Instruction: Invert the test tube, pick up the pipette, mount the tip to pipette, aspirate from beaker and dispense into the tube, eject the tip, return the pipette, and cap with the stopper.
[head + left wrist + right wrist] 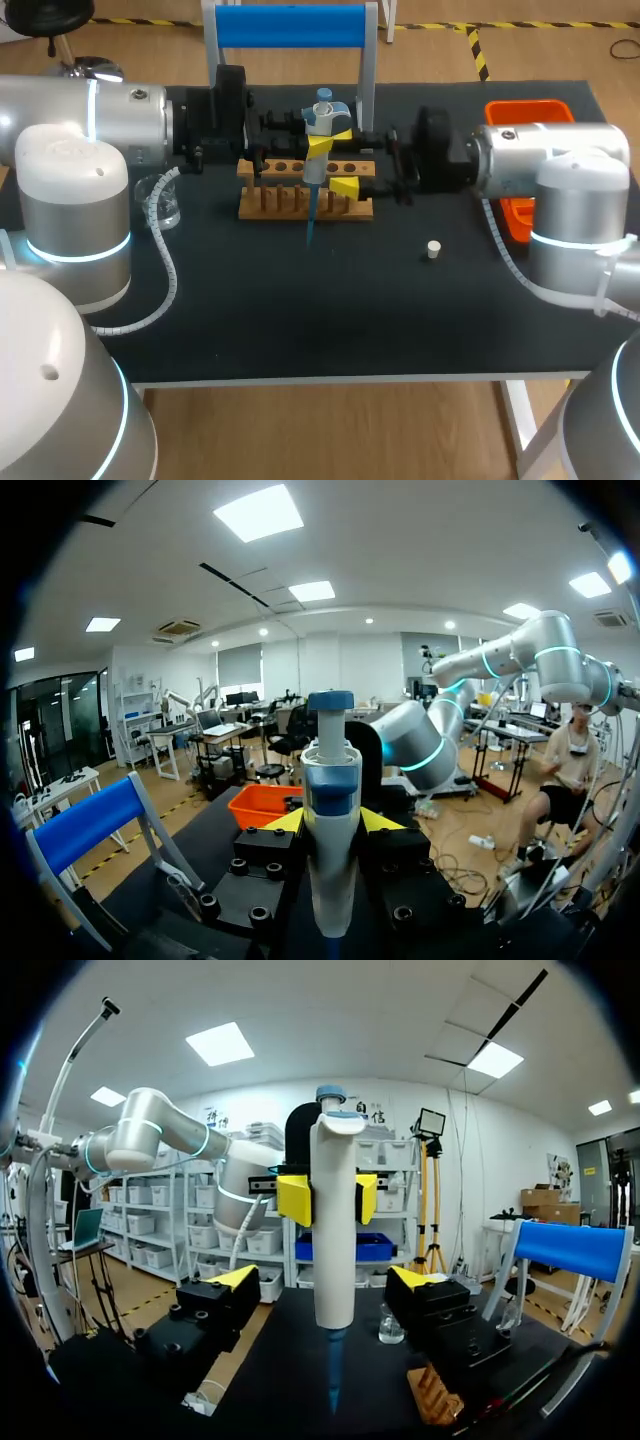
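Holding pipette upright by rack w/ my left gripper, fingers clamped on its body; blue tip looks mounted. Next, I reckon: move my right gripper in, close it on pipette, then let go w/ my left. My right gripper spread wide, nothing held, near rack; stopper lies apart on table, to right

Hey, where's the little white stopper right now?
In the head view, the stopper stands alone on the black table, on the right side, between the wooden rack and the orange tray.
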`<state>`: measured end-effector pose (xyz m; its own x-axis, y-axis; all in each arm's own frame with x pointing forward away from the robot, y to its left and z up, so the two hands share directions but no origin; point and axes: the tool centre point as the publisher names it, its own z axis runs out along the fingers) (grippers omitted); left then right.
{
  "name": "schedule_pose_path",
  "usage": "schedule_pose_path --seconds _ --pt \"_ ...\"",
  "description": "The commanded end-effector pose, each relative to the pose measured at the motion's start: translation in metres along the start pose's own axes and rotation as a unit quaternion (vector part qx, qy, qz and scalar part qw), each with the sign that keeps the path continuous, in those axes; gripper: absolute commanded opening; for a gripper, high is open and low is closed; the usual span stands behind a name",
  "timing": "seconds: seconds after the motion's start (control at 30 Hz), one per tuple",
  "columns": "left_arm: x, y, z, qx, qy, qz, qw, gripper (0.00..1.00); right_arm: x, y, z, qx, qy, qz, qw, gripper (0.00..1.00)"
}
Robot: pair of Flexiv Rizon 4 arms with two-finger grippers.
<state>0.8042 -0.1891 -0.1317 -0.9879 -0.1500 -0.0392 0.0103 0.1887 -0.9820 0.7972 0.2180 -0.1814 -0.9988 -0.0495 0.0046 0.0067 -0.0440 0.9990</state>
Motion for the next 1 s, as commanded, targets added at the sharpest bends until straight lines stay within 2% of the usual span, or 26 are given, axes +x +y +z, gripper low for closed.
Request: schedule_pose_path --seconds 0.03,0.23,1.0 --pt "0.000 -0.001 0.000 0.000 0.000 0.000 1.000 0.00 -0.003 0.001 0.008 0.002 0.002 0.002 1.000 0.71" --pt "0.000 -0.001 0.000 0.000 0.000 0.000 1.000 0.00 -0.003 0.002 0.015 0.002 0.006 0.003 1.000 0.61" --pt "0.000 -0.001 0.000 0.000 0.000 0.000 1.000 0.00 -0.003 0.000 0.031 -0.002 0.023 0.007 1.000 0.55"
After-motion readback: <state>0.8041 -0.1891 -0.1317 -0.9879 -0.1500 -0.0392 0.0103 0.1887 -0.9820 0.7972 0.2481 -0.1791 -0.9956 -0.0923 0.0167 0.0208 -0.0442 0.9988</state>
